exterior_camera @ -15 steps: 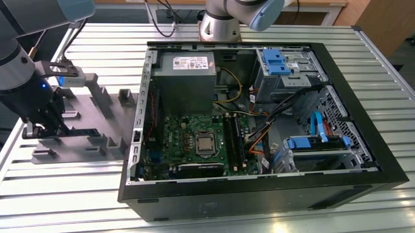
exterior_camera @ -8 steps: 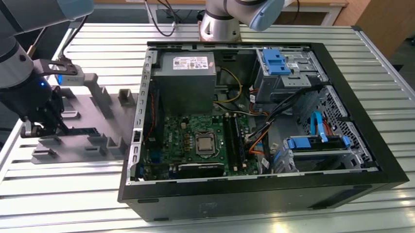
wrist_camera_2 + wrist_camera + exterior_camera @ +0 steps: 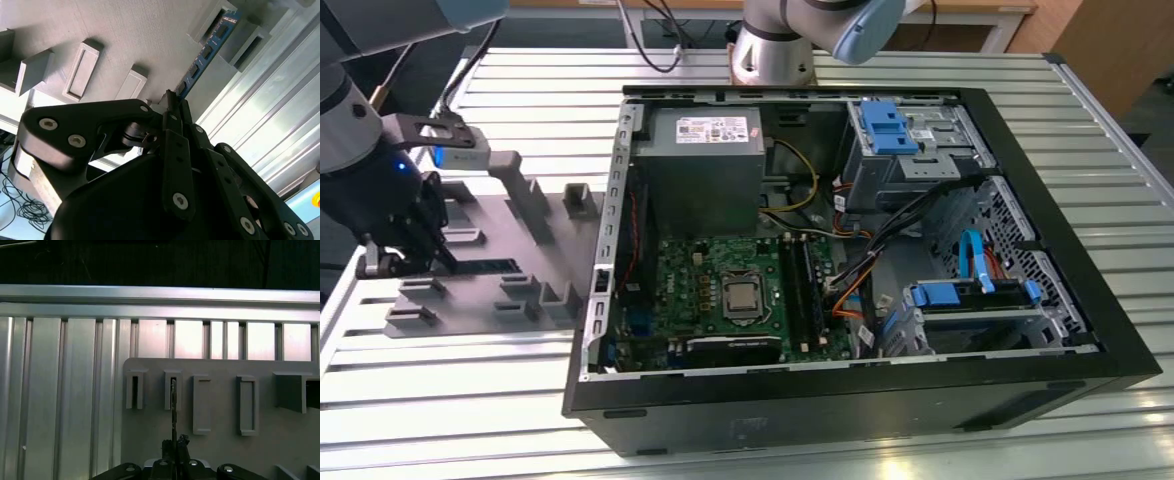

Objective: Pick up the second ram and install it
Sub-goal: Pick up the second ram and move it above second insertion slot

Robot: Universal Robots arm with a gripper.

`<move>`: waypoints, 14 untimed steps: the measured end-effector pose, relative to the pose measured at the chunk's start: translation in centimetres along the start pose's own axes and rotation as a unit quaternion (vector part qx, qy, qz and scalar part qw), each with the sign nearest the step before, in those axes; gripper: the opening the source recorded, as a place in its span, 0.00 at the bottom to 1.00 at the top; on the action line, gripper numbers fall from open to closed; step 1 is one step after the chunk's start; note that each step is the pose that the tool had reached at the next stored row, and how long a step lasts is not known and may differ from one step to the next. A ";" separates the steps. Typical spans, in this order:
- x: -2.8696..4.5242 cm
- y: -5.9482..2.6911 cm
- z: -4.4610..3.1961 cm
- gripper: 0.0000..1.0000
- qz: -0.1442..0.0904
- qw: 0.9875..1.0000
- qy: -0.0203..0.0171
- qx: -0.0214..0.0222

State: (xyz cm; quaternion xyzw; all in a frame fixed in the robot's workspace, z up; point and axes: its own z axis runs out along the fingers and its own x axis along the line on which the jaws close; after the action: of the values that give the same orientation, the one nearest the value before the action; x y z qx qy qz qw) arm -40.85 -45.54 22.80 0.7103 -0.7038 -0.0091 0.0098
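Slatted aluminium table [image 3: 440, 400], exterior view: grey holder tray [image 3: 474, 312] at nine o'clock of the open computer case [image 3: 854, 400]. Gripper [image 3: 171, 100] fingers are clamped on the near end of the second ram [image 3: 209, 46], which is held on edge just above the tray, with upright blocks [image 3: 82, 70] alongside.

The slim dark-blue circuit-board ram stick [image 3: 206, 50] carries black chips, against a pale-grey plastic holder tray [image 3: 125, 30]. The matt black metal gripper [image 3: 172, 100] is dotted with silver screws. The silver aluminium table [image 3: 881, 65] is striped with parallel ribs.
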 end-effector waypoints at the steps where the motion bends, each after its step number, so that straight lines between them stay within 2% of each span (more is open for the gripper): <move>1: 0.00 0.00 -0.09 0.14 0.000 1.000 0.000 0.000; 14: 0.00 0.04 -1.58 0.14 0.000 1.000 0.000 0.000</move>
State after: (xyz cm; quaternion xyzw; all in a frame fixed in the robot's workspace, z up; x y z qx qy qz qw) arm -40.85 -45.53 24.38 0.7103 -0.7038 -0.0091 0.0098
